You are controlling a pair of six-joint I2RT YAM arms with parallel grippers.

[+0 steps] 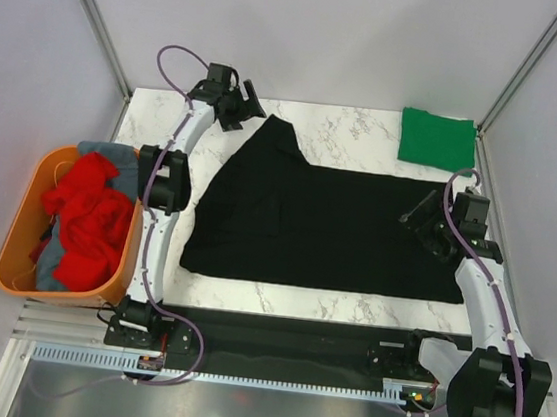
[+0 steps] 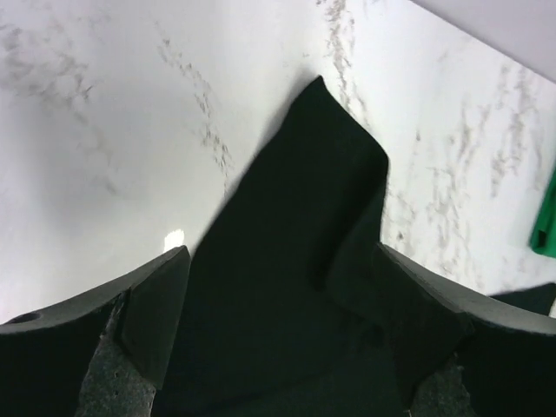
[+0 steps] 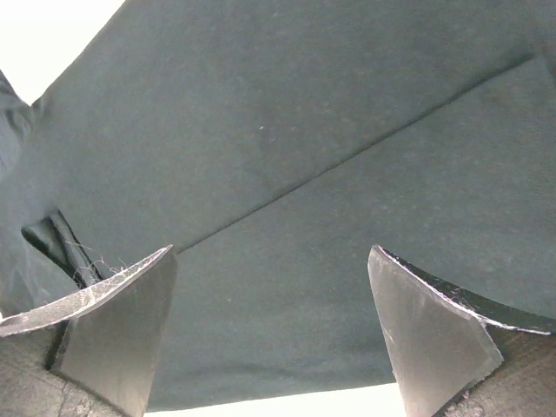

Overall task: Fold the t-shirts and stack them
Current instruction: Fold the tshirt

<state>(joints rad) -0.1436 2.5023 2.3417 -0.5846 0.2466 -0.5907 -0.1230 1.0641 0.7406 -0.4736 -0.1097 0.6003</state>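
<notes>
The top external camera looks steeply down from above and behind the 2 arm bases, taking in the whole marble table (image 1: 358, 132). The left wrist camera looks out between the left gripper (image 2: 282, 304), close over the black t-shirt (image 2: 295, 243) at its far-left corner. The right wrist camera, between the right gripper (image 3: 269, 321), sits higher, and cloth fills its frame. All 3 views share that shirt.

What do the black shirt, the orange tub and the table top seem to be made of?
Black shirt: soft matte cloth; it lies limp, with a crease line.
Orange tub: probably plastic; smooth, rigid rim.
Table top: marble look, grey veins on white; stone or print, unclear.
</notes>
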